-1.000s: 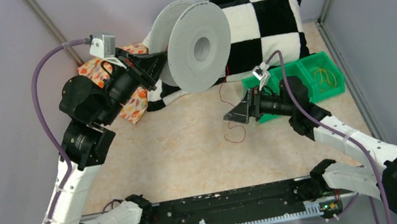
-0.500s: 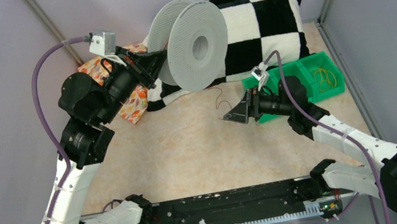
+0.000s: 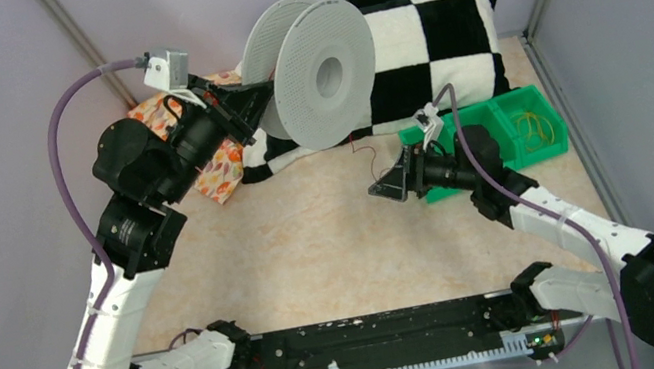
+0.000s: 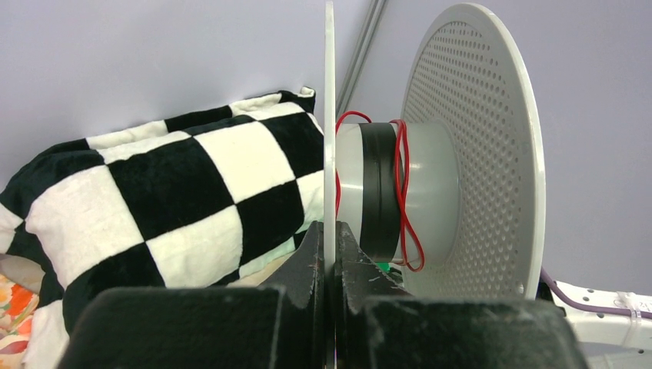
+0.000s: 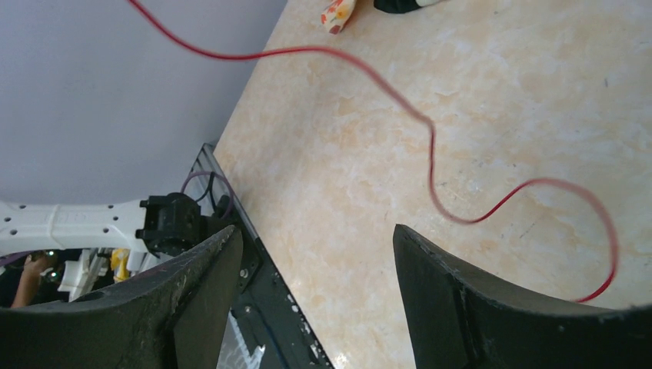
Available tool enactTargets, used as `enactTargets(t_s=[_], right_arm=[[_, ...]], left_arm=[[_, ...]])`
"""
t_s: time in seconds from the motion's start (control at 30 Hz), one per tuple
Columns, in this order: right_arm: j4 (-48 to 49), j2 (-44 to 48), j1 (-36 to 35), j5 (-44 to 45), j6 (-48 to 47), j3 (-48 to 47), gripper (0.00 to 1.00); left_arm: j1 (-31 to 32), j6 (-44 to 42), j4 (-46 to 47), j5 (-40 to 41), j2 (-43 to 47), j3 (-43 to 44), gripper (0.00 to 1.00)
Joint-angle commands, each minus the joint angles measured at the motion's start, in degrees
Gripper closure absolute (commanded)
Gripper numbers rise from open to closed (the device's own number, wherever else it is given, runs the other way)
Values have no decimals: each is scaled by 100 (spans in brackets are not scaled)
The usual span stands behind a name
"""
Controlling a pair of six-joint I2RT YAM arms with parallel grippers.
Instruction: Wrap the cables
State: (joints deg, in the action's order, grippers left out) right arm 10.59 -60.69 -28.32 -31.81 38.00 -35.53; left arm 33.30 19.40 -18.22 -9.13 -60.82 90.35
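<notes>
- The left hand (image 3: 260, 105) is pinched fully shut on the rim of the near disc of the grey perforated plastic spool (image 3: 324, 73). It holds the spool up on edge, off the bench (image 3: 312, 238), in front of the black-and-white chequered cushion (image 3: 438, 33).
- From the left wrist, the thin red wire (image 4: 400, 177) makes a few loose turns round the spool's pale hub, beside a black band. That is the wound part of the job.
- The rest of that thin red wire hangs down from the hub as a free tail (image 3: 355, 147) toward the right hand (image 3: 384, 186), which sits low over the bench just below and right of the spool.
- The right hand (image 5: 315, 231) stands well open with nothing between its fingers. The tail (image 5: 430, 154) snakes across the view beyond the fingertips, from upper left to a loop at lower right, so its length runs crosswise to the gap.
- I'd judge the right hand is the nearer and the only free one. The tail lies ahead of it and slightly above, so it would have to reach forward to get the wire between its fingers.
- More yellow wires (image 3: 531, 128) wait in the green plastic bin (image 3: 493, 110) behind the right arm.
</notes>
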Motion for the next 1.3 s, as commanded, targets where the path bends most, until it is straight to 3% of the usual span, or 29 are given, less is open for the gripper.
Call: enactTargets(t_s=[0.0,0.17,0.33,0.53,1.0,1.13,1.27], right_arm=[[-53,-76,29,243,-448,-417,29],[-193,-236,29,209,-851,-622,31],[17,-560,36,276,-891,-756,20],[170,-919,29,317,-980,-982,17],[743,-1361,29,617,-887,-1215,22],[876,-1519,35,525,-794,-1202,34],[962,-1471,34,484,-700,-1088,73]], left_arm=[[-18,28,634,-25,91,352,100],[-18,26,645,-115,78,392,100],[-25,55,651,-197,78,416,100],[-25,90,526,-182,129,401,100],[-25,126,449,-196,152,440,100],[-25,126,448,-193,189,444,100],[-25,109,406,-137,201,432,100]])
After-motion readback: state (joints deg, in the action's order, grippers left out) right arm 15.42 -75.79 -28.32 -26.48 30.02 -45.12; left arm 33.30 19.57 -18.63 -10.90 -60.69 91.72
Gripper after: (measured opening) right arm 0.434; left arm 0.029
